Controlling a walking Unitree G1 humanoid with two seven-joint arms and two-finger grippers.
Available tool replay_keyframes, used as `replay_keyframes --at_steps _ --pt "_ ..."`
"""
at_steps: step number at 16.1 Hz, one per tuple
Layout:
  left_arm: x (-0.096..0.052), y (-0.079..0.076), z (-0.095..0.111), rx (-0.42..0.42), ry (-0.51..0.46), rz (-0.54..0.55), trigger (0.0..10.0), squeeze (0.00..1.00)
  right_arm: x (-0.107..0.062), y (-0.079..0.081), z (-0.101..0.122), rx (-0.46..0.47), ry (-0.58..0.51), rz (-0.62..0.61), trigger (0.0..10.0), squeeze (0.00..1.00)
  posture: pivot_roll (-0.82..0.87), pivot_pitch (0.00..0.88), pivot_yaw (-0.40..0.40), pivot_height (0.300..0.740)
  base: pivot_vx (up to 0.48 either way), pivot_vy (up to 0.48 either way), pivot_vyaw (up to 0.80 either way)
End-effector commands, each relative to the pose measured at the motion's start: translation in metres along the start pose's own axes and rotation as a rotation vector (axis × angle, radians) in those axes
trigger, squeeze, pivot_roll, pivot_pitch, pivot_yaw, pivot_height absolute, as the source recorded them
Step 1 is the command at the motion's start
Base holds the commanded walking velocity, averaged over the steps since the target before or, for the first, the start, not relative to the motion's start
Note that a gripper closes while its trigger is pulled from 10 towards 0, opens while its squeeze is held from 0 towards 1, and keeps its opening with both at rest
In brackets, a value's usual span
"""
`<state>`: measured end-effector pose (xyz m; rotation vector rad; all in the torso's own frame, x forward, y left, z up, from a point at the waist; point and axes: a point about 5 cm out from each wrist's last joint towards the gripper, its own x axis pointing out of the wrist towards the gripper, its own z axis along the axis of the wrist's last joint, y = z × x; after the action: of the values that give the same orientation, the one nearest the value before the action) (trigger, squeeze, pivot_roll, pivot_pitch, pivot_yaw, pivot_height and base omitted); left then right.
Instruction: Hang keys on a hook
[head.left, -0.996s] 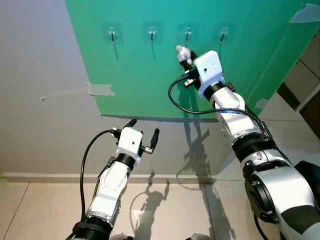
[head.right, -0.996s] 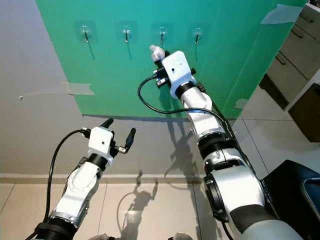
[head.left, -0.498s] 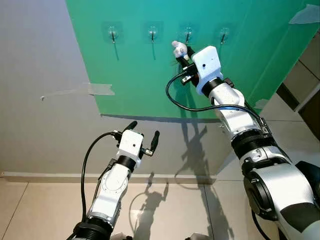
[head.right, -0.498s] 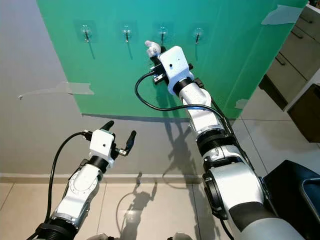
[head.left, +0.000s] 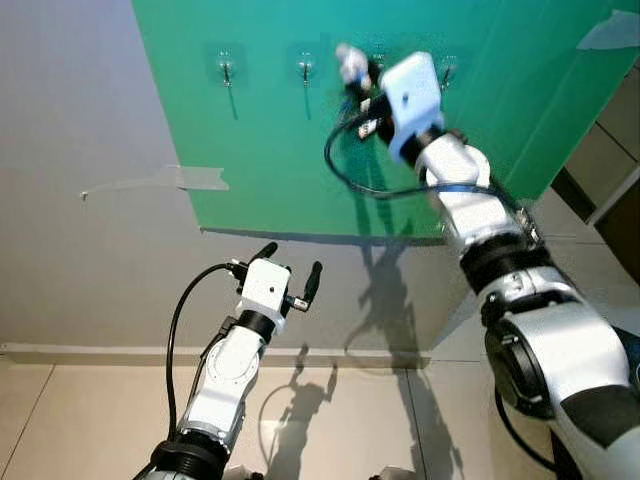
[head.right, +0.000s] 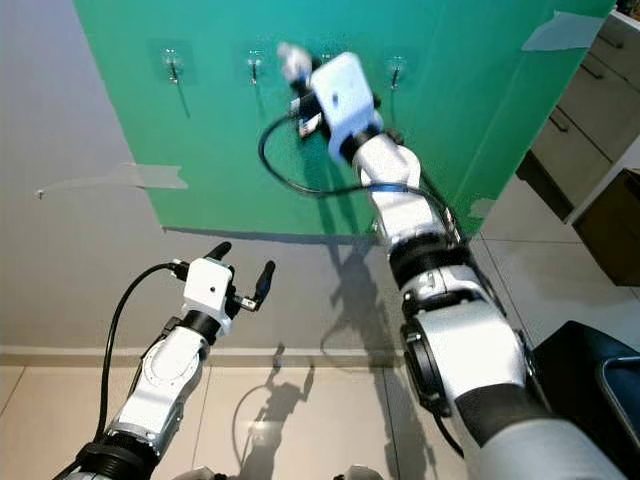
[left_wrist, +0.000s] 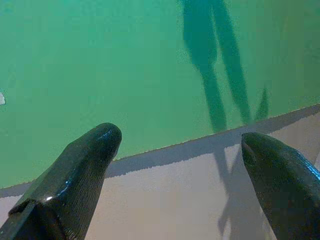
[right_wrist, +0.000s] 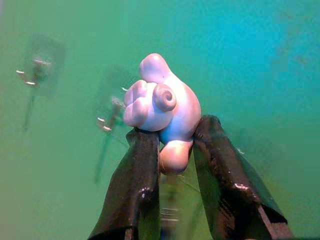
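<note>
Four small clear hooks sit in a row on the green board; the second hook and the fourth hook show plainly. My right gripper is raised to hook height, between the second hook and the third, and is motion-blurred. It is shut on a pale lilac figure key charm, which sticks out past the fingertips. Two blurred hooks lie just beyond the charm. Any keys below the charm are hidden between the fingers. My left gripper stands open and low before the board's lower edge, holding nothing.
The green board is fixed to a grey wall with a strip of tape at its left edge. Cabinets stand to the right. A baseboard and tiled floor run below the arms.
My right gripper has risen and shifted slightly left with the charm, from below the hooks to level with them. The left arm has barely moved.
</note>
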<state>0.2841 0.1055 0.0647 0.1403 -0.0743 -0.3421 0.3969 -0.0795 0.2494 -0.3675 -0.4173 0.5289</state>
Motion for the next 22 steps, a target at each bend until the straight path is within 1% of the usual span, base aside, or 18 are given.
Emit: replay_keyframes --at_steps 1,2,3,4,5,6,7,8,9,10,11,12,13,15,18,22 --pt "0.002 -0.004 0.0 0.009 -0.004 -0.012 10.0 0.0 -0.006 0.022 -0.008 -0.044 0.002 0.118 0.0 0.0 -0.09 0.0 -0.047 0.723 0.0 0.0 0.0" --pt "0.002 -0.003 0.001 0.009 -0.006 -0.013 10.0 0.0 -0.005 -0.005 -0.01 -0.004 0.049 -0.035 0.0 0.0 -0.09 0.0 -0.051 0.723 0.0 0.0 0.0" --pt "0.003 -0.002 0.001 0.007 -0.006 -0.008 10.0 0.0 -0.005 -0.026 -0.009 0.02 0.078 -0.142 0.0 0.0 -0.09 0.0 -0.051 0.723 0.0 0.0 0.0" --pt "0.003 -0.002 0.001 0.006 -0.006 -0.006 10.0 0.0 -0.004 -0.025 -0.006 0.0 0.07 -0.121 0.0 0.0 -0.09 0.0 -0.041 0.723 0.0 0.0 0.0" --pt "0.002 -0.003 0.0 0.004 -0.004 -0.004 10.0 0.0 0.0 -0.017 0.0 -0.044 0.027 -0.059 0.0 0.0 -0.09 0.0 -0.041 0.723 0.0 0.0 0.0" --pt "0.002 -0.003 0.0 0.004 -0.002 -0.005 10.0 0.0 0.003 -0.024 0.008 -0.054 0.002 -0.099 0.0 0.0 -0.09 0.0 -0.046 0.723 0.0 0.0 0.0" --pt "0.002 -0.003 -0.001 0.006 0.001 -0.003 10.0 0.0 0.001 -0.04 0.007 -0.026 0.039 -0.187 0.0 0.0 -0.09 0.0 -0.047 0.723 0.0 0.0 0.0" --pt "0.002 -0.002 -0.001 0.006 0.002 -0.001 10.0 0.0 0.002 -0.035 0.003 -0.026 0.06 -0.162 0.0 0.0 -0.09 0.0 -0.045 0.723 0.0 0.0 0.0" --pt "0.003 -0.002 -0.001 0.005 0.001 -0.001 10.0 0.0 0.003 -0.001 0.001 -0.07 0.015 0.01 0.0 0.0 -0.09 0.0 -0.045 0.723 0.0 0.0 0.0" --pt "0.003 -0.002 -0.001 0.007 0.001 -0.001 10.0 0.0 0.001 0.015 0.0 -0.125 -0.025 0.08 0.0 0.0 -0.08 0.0 -0.05 0.723 0.0 0.0 0.0" --pt "0.003 -0.001 -0.001 0.008 0.001 0.001 10.0 0.0 0.001 -0.019 0.002 -0.097 0.025 -0.082 0.0 0.0 -0.08 0.0 -0.056 0.723 0.0 0.0 0.0" --pt "0.003 -0.001 -0.001 0.008 0.003 0.004 10.0 0.0 -0.001 -0.044 0.003 -0.053 0.066 -0.21 0.0 0.0 -0.08 0.0 -0.056 0.723 0.0 0.0 0.0" --pt "0.002 -0.001 -0.002 0.007 0.003 0.006 10.0 0.0 0.0 -0.052 0.007 -0.061 0.068 -0.242 0.0 0.0 -0.08 0.0 -0.052 0.723 0.0 0.0 0.0" --pt "0.002 -0.002 -0.002 0.006 0.004 0.006 10.0 0.0 0.003 -0.046 0.009 -0.068 0.05 -0.213 0.0 0.0 -0.08 0.0 -0.053 0.723 0.0 0.0 0.0" --pt "0.001 0.002 -0.003 0.009 0.008 0.015 10.0 0.0 0.006 -0.031 0.007 -0.072 0.039 -0.163 0.0 0.0 -0.07 0.0 -0.052 0.723 0.0 0.0 0.0" --pt "0.001 0.002 -0.003 0.01 0.009 0.017 10.0 0.0 0.009 -0.031 0.012 -0.07 0.027 -0.16 0.0 0.0 -0.07 0.0 -0.054 0.723 0.0 0.0 0.0"
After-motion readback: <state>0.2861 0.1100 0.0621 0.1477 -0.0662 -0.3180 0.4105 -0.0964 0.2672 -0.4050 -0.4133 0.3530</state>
